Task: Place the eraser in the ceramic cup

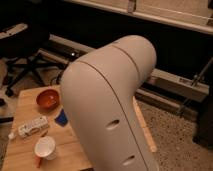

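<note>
My gripper sits hidden behind the arm (pixel 107 100) filling mid-frame, so I cannot tell whether it holds anything: next I must find the unseen eraser, with the cup (pixel 46 148) lower left.

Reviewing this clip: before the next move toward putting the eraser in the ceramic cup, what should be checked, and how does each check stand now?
1. Eraser located: cannot tell; none shows on the table.
2. Ceramic cup in view, lower left: ok.
3. Cup mouth uncovered: ok.
4. Pincer visible: not ok; it is out of view, somewhere past the big arm shell.
5. Pincer holding anything: cannot tell.
6. Red-orange bowl, white packet and blue object apart from the cup: ok.
</note>
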Robot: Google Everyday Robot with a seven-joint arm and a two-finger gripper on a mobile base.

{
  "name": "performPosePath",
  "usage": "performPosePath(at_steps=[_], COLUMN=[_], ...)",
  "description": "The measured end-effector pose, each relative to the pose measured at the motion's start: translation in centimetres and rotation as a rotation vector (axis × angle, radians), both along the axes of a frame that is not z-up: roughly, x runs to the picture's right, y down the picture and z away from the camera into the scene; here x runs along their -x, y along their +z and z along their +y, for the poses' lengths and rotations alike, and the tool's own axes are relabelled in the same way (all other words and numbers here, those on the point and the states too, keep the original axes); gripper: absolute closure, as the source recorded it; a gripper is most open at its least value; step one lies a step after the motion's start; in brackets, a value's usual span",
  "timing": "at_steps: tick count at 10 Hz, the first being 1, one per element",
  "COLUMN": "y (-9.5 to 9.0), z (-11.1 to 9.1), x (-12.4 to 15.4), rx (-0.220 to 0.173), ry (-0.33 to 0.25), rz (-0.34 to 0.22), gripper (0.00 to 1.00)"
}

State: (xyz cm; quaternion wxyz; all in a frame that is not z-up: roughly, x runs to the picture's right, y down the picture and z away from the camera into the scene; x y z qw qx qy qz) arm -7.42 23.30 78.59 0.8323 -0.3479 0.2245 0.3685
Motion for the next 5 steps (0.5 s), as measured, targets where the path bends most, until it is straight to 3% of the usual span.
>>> performPosePath(at_steps=[5], y=[1.2], z=[1.3], x=[0.0], rx=[0.013], ry=[0.027], rz=[0.002], gripper=[0.20])
